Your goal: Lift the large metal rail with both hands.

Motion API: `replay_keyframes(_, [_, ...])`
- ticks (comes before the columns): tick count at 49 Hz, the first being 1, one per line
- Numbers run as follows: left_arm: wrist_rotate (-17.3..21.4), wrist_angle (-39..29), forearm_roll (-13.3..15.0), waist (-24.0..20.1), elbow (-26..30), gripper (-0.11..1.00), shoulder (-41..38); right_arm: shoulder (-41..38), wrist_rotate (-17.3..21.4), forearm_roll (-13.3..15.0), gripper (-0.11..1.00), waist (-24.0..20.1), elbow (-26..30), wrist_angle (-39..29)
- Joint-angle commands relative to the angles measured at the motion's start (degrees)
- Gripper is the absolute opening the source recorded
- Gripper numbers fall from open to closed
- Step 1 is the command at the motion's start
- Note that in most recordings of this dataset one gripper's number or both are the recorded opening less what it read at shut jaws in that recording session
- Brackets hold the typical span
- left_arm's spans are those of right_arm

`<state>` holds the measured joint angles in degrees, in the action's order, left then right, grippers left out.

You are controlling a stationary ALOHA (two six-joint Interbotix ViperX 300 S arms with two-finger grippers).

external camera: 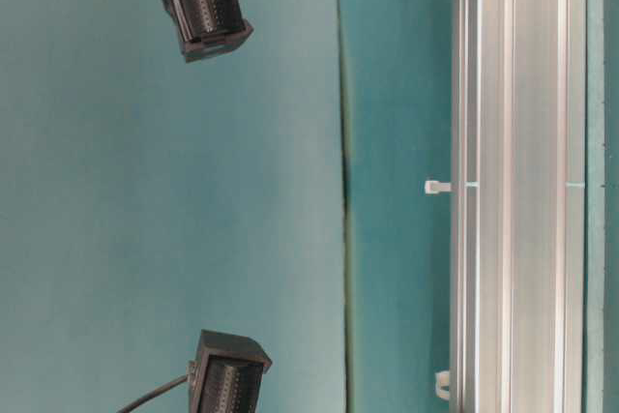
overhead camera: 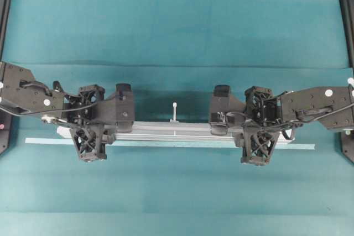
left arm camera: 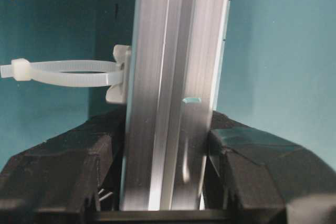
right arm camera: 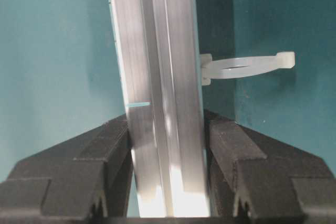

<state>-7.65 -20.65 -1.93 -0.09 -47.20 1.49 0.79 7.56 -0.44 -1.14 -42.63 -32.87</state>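
Observation:
The large metal rail (overhead camera: pixel 171 128) is a long silver grooved bar lying left to right across the teal table. A white peg (overhead camera: pixel 175 110) stands at its far edge near the middle. My left gripper (overhead camera: pixel 91 131) is shut on the rail near its left end. My right gripper (overhead camera: pixel 256 134) is shut on it near its right end. In the left wrist view the rail (left arm camera: pixel 173 51) runs up between my black fingers (left arm camera: pixel 79 156), with a white looped peg (left arm camera: pixel 63 73) on its left. In the right wrist view the rail (right arm camera: pixel 152 40) is clamped the same way, peg (right arm camera: pixel 247 65) on its right.
A thin pale-teal strip (overhead camera: pixel 166 143) lies on the cloth just in front of the rail, sticking out past both its ends. Black frame posts (overhead camera: pixel 4 4) (overhead camera: pixel 347 15) stand at the table's left and right edges. The table-level view shows the rail (external camera: pixel 517 191) close up.

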Motion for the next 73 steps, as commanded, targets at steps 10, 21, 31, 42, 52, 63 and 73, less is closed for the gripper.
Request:
replay_keyframes(10, [-2.46, 0.09, 0.26, -0.18, 0.09, 0.37, 0.18, -0.62, 0.53, -0.09, 0.59, 0.53, -0.26, -0.44])
replay_keyframes(21, [-2.99, 0.00, 0.26, -0.09, 0.18, 0.58, 0.18, -0.62, 0.53, 0.44, 0.95, 0.53, -0.26, -0.35])
replay_keyframes(31, [-2.90, 0.00, 0.26, -0.09, 0.18, 0.99, 0.44, -0.62, 0.70, 0.70, 0.95, 0.53, -0.18, -0.44])
replay_keyframes(42, [-2.46, -1.32, 0.26, -0.09, 0.35, 0.98, 3.96, 1.23, 0.88, 0.70, 0.95, 1.05, 0.44, -0.62])
replay_keyframes(52, [-2.02, -7.91, 0.26, -0.09, 0.44, 0.98, 11.95, 7.38, 0.79, 0.79, 0.95, 2.55, 0.53, -1.58])
replay_keyframes(63, [-2.46, -11.69, 0.26, 0.35, 0.44, 0.98, 22.24, 15.91, 0.79, 0.97, 0.95, 3.34, 0.53, -2.37])
replay_keyframes(73, [-2.29, -10.02, 0.26, 0.35, 0.18, 0.98, 31.55, 23.47, 0.79, 1.05, 0.95, 3.43, 0.44, -2.02])
